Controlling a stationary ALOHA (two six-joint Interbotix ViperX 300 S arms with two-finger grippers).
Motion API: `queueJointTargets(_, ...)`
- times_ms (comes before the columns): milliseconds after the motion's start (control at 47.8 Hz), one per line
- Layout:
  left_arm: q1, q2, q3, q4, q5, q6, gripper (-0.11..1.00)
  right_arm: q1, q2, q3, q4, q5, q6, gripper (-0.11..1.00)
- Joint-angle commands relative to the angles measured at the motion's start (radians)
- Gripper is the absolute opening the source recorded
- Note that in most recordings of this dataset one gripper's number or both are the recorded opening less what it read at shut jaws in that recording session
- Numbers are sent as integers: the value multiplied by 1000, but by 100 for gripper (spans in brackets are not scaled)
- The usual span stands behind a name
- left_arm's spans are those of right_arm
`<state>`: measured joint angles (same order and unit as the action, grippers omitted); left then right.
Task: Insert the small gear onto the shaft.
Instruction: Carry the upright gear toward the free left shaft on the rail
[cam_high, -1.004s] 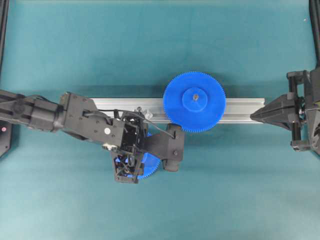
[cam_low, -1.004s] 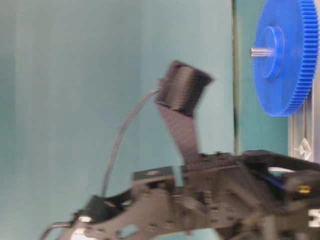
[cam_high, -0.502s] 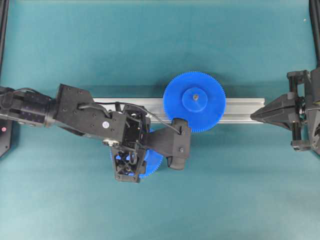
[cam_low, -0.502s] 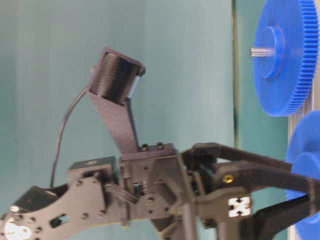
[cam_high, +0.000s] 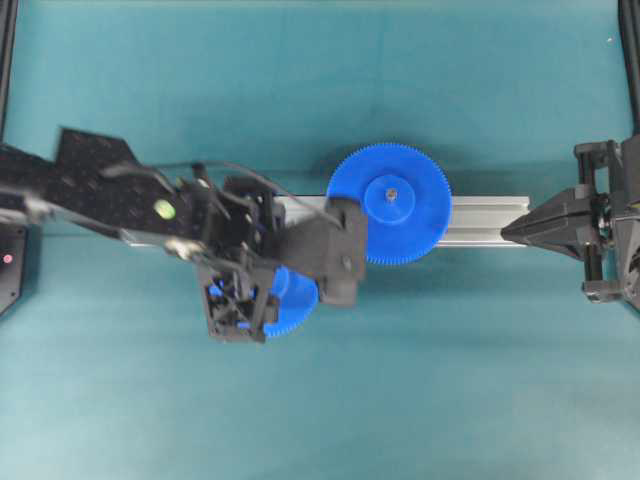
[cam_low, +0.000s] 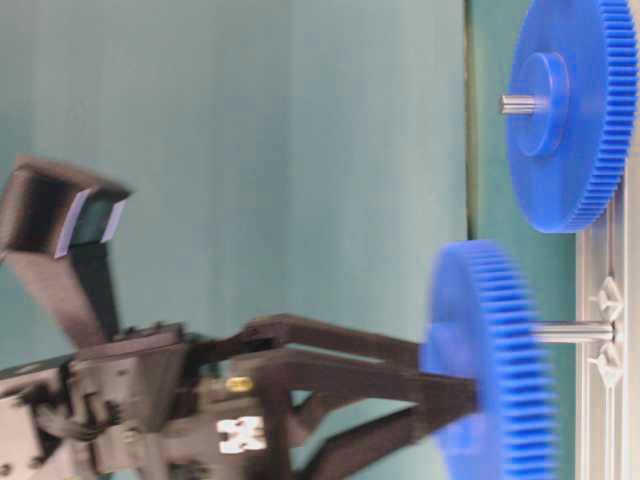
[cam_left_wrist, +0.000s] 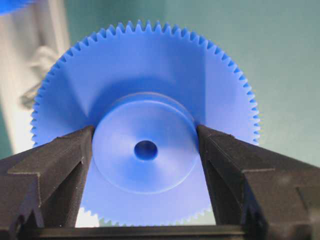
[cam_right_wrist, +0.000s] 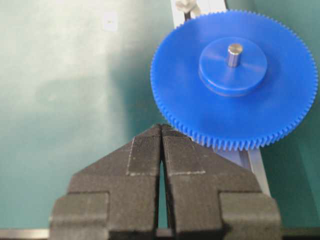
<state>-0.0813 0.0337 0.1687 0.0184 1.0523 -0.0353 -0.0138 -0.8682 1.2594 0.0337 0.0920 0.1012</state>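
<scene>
My left gripper (cam_left_wrist: 145, 145) is shut on the raised hub of the small gear (cam_left_wrist: 145, 95), a blue toothed disc whose centre hole shows nothing inside. From table level the small gear (cam_low: 490, 370) hangs level in the left gripper (cam_low: 450, 395), higher than the rail. The shaft (cam_low: 575, 330), a thin grey pin, stands on the rail, and the gear is still off to its side. The shaft is not in the hole. In the overhead view only the small gear's rim (cam_high: 297, 300) shows beside the left gripper (cam_high: 266, 298); the shaft is hidden. My right gripper (cam_high: 505, 232) (cam_right_wrist: 161, 127) is shut and empty.
The wider blue gear (cam_high: 390, 203) (cam_low: 570, 110) (cam_right_wrist: 235, 80) sits on its own pin on the long silver rail (cam_high: 480, 220) (cam_low: 610, 250) (cam_right_wrist: 250, 160). The right gripper rests at the rail's right end. Teal mat lies all around.
My left arm has risen, lifting the small gear away from the rail. The shaft now shows below the gear. The right arm has not moved.
</scene>
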Motion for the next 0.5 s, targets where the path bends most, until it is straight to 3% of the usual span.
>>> queueJointTargets(0, 12, -57, -28, 3, 8, 2, 70, 0, 5, -11, 0, -5, 9, 3)
queueJointTargets(230, 25, -77, -37, 3, 31, 8, 70, 0, 5, -12, 0, -5, 9, 3)
queueJointTargets(481, 37, -74, -117, 3, 55, 9, 70, 0, 5, -12, 0, -5, 12, 3)
